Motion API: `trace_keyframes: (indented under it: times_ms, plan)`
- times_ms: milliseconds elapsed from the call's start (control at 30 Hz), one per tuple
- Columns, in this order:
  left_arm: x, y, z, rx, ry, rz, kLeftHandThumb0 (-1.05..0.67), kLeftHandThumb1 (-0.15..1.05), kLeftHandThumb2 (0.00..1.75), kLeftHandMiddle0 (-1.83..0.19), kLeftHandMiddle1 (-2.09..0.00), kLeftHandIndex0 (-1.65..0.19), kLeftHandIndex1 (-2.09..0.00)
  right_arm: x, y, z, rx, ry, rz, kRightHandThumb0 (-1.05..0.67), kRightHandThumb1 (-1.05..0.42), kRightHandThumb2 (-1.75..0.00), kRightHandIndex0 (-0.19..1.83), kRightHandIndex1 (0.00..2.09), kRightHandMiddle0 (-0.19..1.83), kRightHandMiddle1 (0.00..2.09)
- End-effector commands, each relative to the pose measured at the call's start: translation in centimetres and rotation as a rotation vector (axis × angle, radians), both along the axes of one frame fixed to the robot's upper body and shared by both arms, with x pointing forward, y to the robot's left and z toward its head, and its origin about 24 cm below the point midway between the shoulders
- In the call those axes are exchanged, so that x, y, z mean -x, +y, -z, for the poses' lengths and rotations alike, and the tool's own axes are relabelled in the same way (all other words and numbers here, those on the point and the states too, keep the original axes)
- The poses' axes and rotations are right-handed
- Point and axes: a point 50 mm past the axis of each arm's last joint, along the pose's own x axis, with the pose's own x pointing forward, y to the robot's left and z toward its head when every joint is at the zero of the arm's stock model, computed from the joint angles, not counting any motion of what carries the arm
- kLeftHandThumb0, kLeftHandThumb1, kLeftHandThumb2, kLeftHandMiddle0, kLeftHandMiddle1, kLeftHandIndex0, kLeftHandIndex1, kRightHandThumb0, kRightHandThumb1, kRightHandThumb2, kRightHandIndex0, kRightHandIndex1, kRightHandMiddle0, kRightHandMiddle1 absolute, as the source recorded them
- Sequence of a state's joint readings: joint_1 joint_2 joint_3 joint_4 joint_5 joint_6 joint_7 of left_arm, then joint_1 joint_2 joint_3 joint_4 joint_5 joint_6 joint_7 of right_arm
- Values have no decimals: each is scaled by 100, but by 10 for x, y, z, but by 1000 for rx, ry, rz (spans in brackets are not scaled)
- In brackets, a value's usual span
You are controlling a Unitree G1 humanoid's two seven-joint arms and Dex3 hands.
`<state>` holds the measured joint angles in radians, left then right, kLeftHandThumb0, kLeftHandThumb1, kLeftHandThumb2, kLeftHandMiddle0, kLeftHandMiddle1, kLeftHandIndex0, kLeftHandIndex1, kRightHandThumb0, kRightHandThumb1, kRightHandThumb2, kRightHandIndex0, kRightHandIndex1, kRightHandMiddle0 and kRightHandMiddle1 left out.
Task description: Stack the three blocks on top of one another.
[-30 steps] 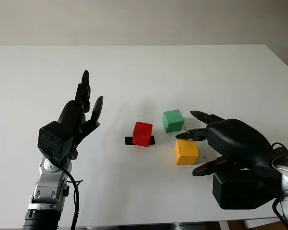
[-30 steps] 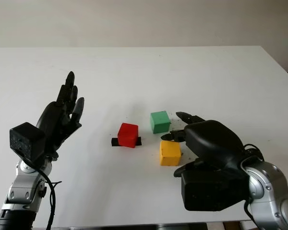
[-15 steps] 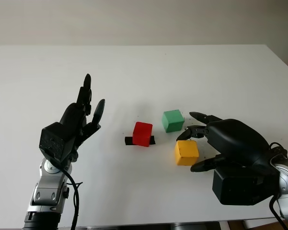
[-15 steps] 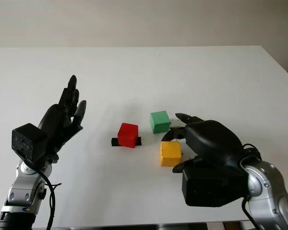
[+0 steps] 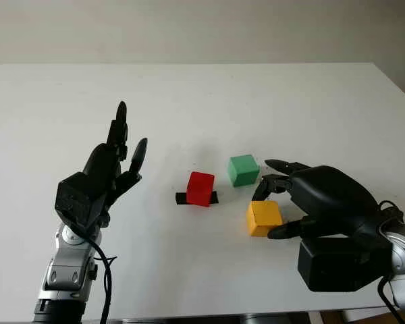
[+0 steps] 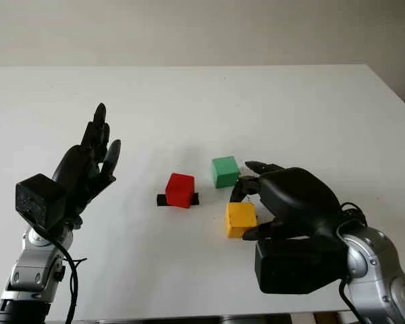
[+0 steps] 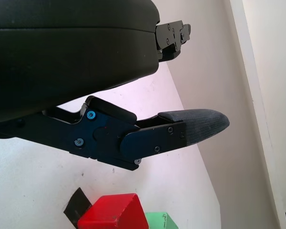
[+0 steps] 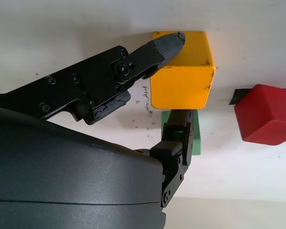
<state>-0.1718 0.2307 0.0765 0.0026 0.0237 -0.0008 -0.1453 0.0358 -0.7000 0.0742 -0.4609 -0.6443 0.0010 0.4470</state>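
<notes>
Three separate blocks; yellow block (image 5: 264, 217) in right hand (image 5: 304, 199)

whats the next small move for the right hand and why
Probably close the fingers fully on the yellow block and lift. The right hand brackets it, all three blocks lie unstacked, and the red block sits on black tape.

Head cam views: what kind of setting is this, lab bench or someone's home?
Most likely a lab or test bench. A plain white table against a bare wall carries three coloured blocks: red block on a black tape mark, green block, and yellow block.
</notes>
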Motion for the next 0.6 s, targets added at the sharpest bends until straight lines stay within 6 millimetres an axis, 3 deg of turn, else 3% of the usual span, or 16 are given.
trace_keyframes:
  times_ms: [0, 200, 367, 567]
  plan:
    - [2, -1, -1, -1, -4, 1, -80, 105, 61, 19, -5, 19, -3, -2, -4, -2, 16, -27, -1, -42, -90, -6, 30, 9, 59, 108]
    - [2, -1, 0, 9, -4, 3, -80, 105, 60, 19, -5, 19, -3, -4, -7, -7, -7, -55, -28, -41, -92, -6, 33, 8, 55, 116]
    - [2, -1, 0, 9, -2, -1, -80, 105, 60, 19, -5, 19, -3, -11, -6, -36, -185, -159, -90, -38, -89, -5, 39, 9, 50, 133]
    - [1, -3, 0, 6, -8, 5, -79, 105, 61, 19, -5, 19, -2, -22, -2, -75, -327, -165, -120, -39, -90, -5, 37, 7, 50, 136]
